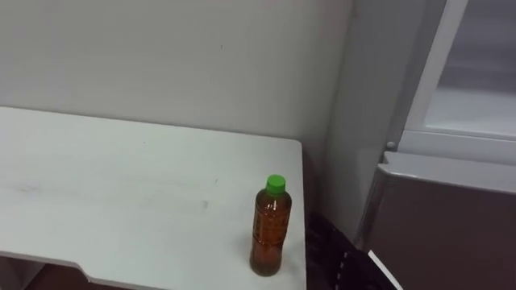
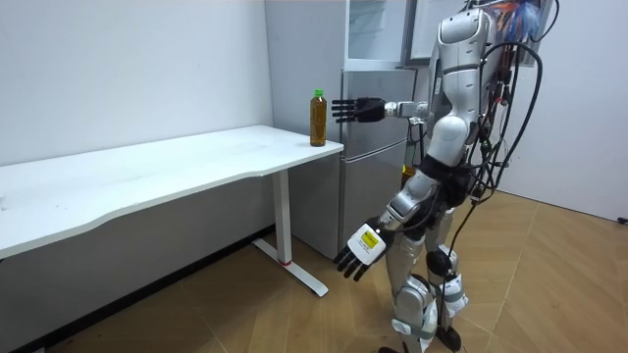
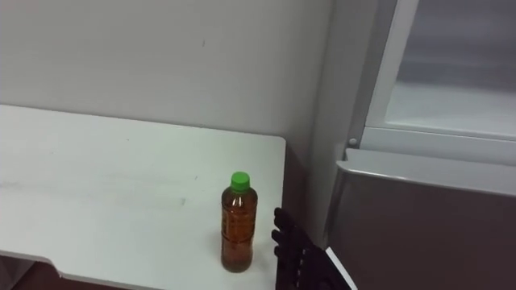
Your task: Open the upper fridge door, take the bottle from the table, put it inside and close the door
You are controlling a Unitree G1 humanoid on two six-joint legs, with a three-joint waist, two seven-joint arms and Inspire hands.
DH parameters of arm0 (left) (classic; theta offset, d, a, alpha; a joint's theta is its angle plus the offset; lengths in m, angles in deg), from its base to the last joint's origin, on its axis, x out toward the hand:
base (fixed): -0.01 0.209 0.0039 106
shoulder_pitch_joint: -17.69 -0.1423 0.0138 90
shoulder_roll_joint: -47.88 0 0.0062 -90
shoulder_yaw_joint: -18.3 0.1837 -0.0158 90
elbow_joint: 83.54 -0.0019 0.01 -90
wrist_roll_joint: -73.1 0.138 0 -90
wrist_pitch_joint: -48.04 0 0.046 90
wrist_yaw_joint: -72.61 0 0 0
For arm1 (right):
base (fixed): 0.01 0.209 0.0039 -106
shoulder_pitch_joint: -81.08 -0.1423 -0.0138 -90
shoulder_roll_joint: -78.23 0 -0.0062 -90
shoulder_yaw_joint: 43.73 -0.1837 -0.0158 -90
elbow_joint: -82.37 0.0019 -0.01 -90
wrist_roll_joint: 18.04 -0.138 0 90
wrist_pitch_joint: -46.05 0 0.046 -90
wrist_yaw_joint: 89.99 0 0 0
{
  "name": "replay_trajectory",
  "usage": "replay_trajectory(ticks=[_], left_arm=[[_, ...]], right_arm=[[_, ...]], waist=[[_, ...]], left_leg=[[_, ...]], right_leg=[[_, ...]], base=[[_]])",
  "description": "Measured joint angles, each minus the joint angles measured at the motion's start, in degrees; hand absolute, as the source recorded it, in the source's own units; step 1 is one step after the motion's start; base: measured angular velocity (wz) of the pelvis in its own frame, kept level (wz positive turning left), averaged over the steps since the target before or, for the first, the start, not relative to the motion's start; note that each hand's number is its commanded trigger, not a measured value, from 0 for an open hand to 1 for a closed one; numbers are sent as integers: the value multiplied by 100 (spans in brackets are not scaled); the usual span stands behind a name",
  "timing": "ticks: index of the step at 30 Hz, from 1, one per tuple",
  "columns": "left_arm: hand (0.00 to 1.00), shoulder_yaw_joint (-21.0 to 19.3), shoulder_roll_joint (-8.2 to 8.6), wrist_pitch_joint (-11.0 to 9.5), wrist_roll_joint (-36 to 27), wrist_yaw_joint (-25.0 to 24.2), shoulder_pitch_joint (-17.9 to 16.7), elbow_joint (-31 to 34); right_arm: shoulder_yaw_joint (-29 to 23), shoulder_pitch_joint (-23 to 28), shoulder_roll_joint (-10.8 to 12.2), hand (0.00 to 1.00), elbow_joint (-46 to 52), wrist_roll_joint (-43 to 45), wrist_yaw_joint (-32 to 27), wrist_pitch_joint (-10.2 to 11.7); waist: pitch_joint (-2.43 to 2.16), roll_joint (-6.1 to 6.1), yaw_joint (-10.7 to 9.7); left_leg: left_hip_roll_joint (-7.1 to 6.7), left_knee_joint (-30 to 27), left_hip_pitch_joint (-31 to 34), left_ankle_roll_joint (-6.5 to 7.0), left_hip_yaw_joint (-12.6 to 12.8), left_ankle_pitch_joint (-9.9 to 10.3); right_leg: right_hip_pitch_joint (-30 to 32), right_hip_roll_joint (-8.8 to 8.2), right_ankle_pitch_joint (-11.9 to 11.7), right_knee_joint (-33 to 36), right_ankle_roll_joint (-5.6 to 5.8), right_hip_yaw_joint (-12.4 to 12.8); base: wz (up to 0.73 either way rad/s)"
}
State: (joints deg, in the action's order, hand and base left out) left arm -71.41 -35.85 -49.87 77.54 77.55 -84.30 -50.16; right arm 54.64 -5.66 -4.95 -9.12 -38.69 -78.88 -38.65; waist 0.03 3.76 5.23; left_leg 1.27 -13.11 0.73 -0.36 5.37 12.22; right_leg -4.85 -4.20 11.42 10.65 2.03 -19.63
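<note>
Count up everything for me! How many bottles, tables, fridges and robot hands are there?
Bottles: 1, the green-capped bottle
Tables: 1, the white table
Fridges: 1, the fridge
Robot hands: 2, the right hand and the left hand
Total: 5

My right hand (image 3: 292, 246) reaches flat into the narrow gap between the table's (image 3: 97, 185) right edge and the fridge (image 3: 337, 89). The bottle (image 3: 239, 221) stands just to its left, near the table's near right corner. Left of the bottle the tabletop lies open up to the wall (image 3: 161, 56). Far right, the upper compartment (image 3: 451, 101) stands open above the closed lower door (image 3: 419, 229).
</note>
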Motion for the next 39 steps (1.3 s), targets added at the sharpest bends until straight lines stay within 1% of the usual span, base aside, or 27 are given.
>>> replay_trajectory(ticks=[2,5,9,10,12,13,16,17,18,19,20,21,23,25,27,31,35,37,39], left_arm=[[0,0,0,5,-1,34,0,2],[0,-6,-1,38,18,118,-7,4],[0,-10,-4,155,19,204,-50,4],[0,-9,-9,171,20,224,-104,3],[0,-8,-27,203,23,225,-193,-3],[0,-4,-37,262,29,225,-239,-4],[0,-4,-42,323,31,232,-323,-5],[0,2,-42,342,31,232,-324,-5],[0,24,-41,381,31,229,-321,-5],[0,44,-41,391,32,226,-325,-11],[0,45,-41,400,32,224,-325,-12],[0,49,-40,434,32,217,-321,-15],[0,53,-43,505,45,211,-314,-15],[0,46,-46,573,243,183,-317,-10],[0,48,-43,640,380,157,-313,6],[0,46,-40,769,657,85,-316,15],[0,51,-39,877,792,85,-311,12],[0,54,-37,924,903,85,-304,14],[0,76,-35,940,903,87,-310,15]], right_arm=[[2,-41,-14,0,0,-46,-64,0],[3,-247,-36,0,0,-157,-270,0],[6,-497,-49,0,-49,-189,-517,0],[32,-550,-49,0,-58,-193,-563,0],[81,-636,-49,0,-80,-208,-637,0],[112,-687,-54,0,-102,-214,-683,0],[168,-752,-56,0,-141,-340,-750,1],[172,-788,-55,0,-187,-363,-752,1],[174,-846,-56,0,-267,-386,-782,1],[175,-908,-56,0,-308,-394,-844,1],[172,-946,-56,0,-315,-401,-873,1],[170,-1031,-57,0,-352,-432,-918,2],[170,-1134,-73,0,-495,-470,-977,4],[170,-1196,-80,0,-661,-473,-1091,4],[170,-1206,-98,0,-762,-480,-1156,4],[170,-1290,-239,0,-1035,-378,-1290,4],[169,-1358,-242,0,-1148,-354,-1488,4],[171,-1366,-242,0,-1153,-357,-1601,4],[172,-1438,-242,0,-1255,-355,-1672,4]], waist=[[1,-3,9],[-1,-6,23],[8,-25,147],[12,-30,164],[16,-37,164],[18,-39,162],[22,-43,161],[24,-44,161],[35,-60,165],[31,-64,176],[26,-53,195],[35,-49,188],[29,-41,181],[18,-24,207],[20,-21,219],[41,16,310],[67,71,309],[63,91,311],[67,85,312]], left_leg=[[1,42,18,-2,-2,-4],[1,41,101,-4,-5,-27],[1,37,103,-5,-12,-60],[1,37,103,-5,-20,-61],[-2,35,105,-5,-36,-63],[-6,32,117,-5,-56,-68],[-11,-5,168,-2,-104,-83],[-12,-12,172,-1,-111,-84],[-13,-23,197,1,-114,-87],[-14,-31,254,2,-114,-94],[-13,-30,284,2,-118,-100],[-15,-26,326,3,-134,-115],[-23,-27,375,7,-164,-139],[-27,-28,426,7,-189,-169],[-34,-42,467,11,-227,-184],[-54,-43,482,22,-263,-205],[-75,-59,519,31,-316,-214],[-83,-72,554,35,-344,-217],[-85,-76,559,37,-355,-220]], right_leg=[[12,0,0,-1,0,-13],[83,-1,-5,-3,-8,-48],[99,-9,-12,-7,-17,-104],[98,-9,-12,-7,-17,-109],[95,-11,-12,-7,-17,-124],[95,-14,-12,-7,-17,-151],[112,-24,-12,-5,-17,-239],[112,-25,-12,-4,-17,-239],[122,-27,-12,-2,-18,-241],[165,-29,-15,9,-21,-242],[190,-29,-18,11,-28,-245],[210,-29,-29,7,-44,-260],[234,-35,-34,7,-53,-306],[275,-40,-41,12,-62,-349],[289,-48,-43,14,-65,-403],[293,-65,-42,23,-65,-423],[294,-79,-43,22,-64,-470],[300,-83,-44,19,-63,-505],[302,-85,-44,19,-63,-513]], base=[[2],[0],[1],[3],[5],[8],[11],[6],[0],[0],[0],[6],[9],[8],[11],[6],[7],[9],[5]])
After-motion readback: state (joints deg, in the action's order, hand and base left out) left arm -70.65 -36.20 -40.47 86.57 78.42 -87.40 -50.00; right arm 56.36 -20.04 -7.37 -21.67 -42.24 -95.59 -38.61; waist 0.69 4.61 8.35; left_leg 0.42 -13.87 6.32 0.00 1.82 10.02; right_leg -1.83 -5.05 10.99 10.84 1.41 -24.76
